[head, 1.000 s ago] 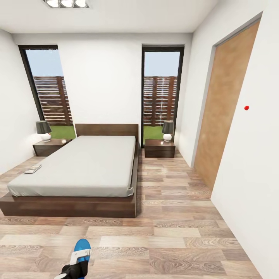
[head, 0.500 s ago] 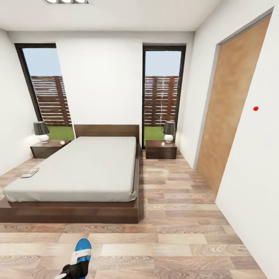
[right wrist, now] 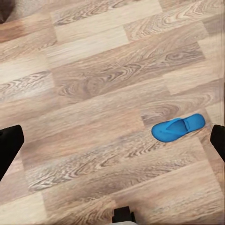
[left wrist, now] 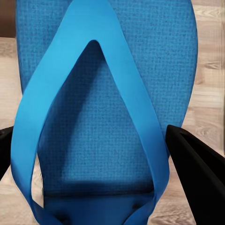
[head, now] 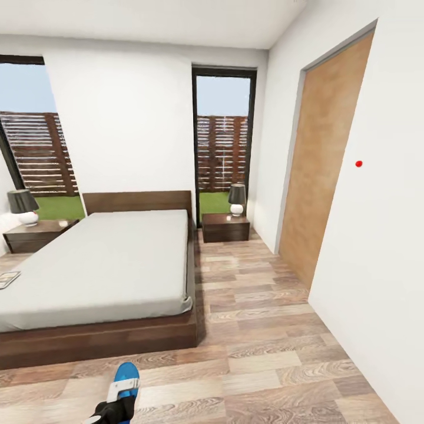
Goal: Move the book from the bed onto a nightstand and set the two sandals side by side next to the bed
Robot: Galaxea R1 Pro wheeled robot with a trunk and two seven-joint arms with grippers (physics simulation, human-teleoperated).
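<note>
Nearest, the left gripper [head: 118,397] is closed on one blue sandal [left wrist: 105,108]; the second sandal [right wrist: 178,127] lies on the plank floor [head: 265,353] under the empty, wide-open right gripper [right wrist: 112,140]. Over the last second the head view has swung right, sliding the bed [head: 100,265] and the book [head: 8,279] on its far edge leftward, so the robot seems to be steering towards the floor beside the bed.

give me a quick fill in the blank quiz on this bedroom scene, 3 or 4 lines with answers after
1. The left gripper is shut on a flat bright ____ sandal.
2. The second blue sandal lies on the wood plank ____.
3. The small thin book lies on the light grey ____ of the large low bed.
4. A small lamp with a dark shade stands on the dark brown wooden ____ beside the tall window.

Missing words: blue; floor; mattress; nightstand
</note>
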